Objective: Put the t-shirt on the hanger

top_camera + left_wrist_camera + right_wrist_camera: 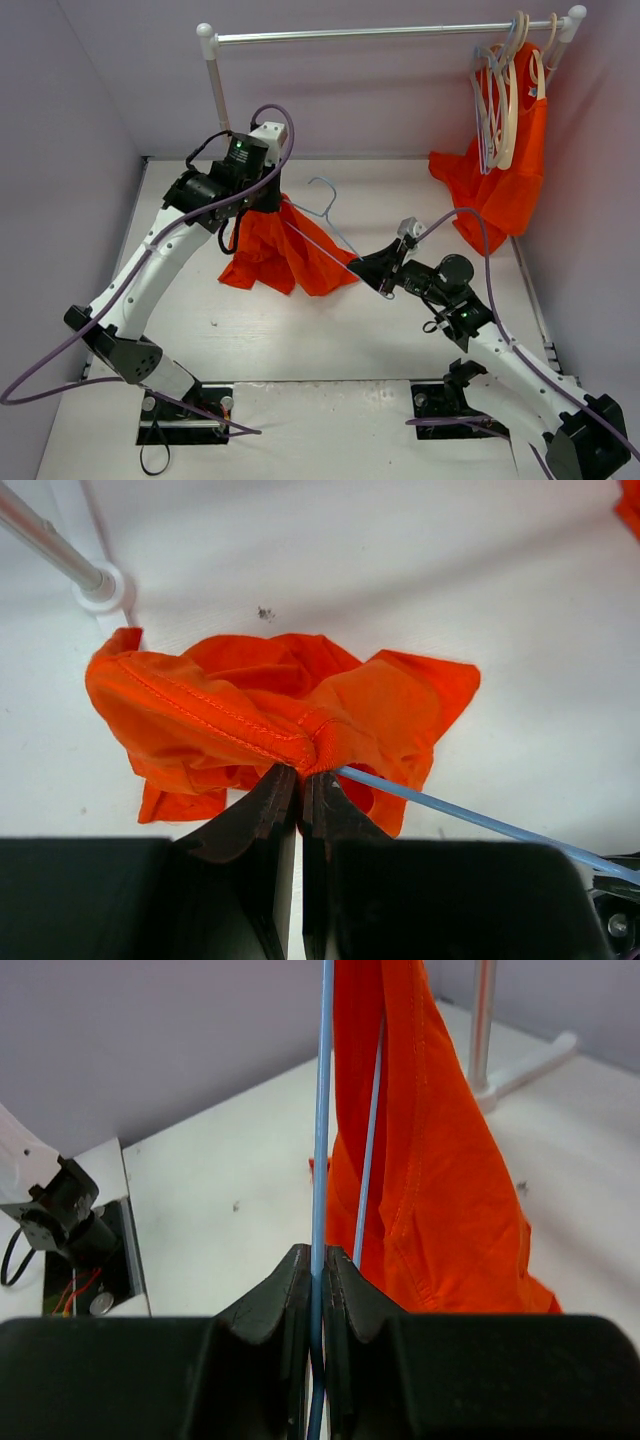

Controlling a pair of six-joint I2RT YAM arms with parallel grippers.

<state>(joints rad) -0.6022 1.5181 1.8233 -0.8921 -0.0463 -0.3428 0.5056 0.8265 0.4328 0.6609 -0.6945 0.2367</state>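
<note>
Two hands are busy. Our left gripper is pinched shut on a seam of the t-shirt, holding it up over the middle of the table. Our right gripper is squeezed shut on the hanger, whose wire runs into the t-shirt. We think the t-shirt is soft and floppy, so grab its collar; the thin wire may bend.

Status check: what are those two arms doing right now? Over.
Left tool shut on t-shirt. Right tool shut on hanger, partly inside t-shirt. Second shirt on rack, apart.
</note>
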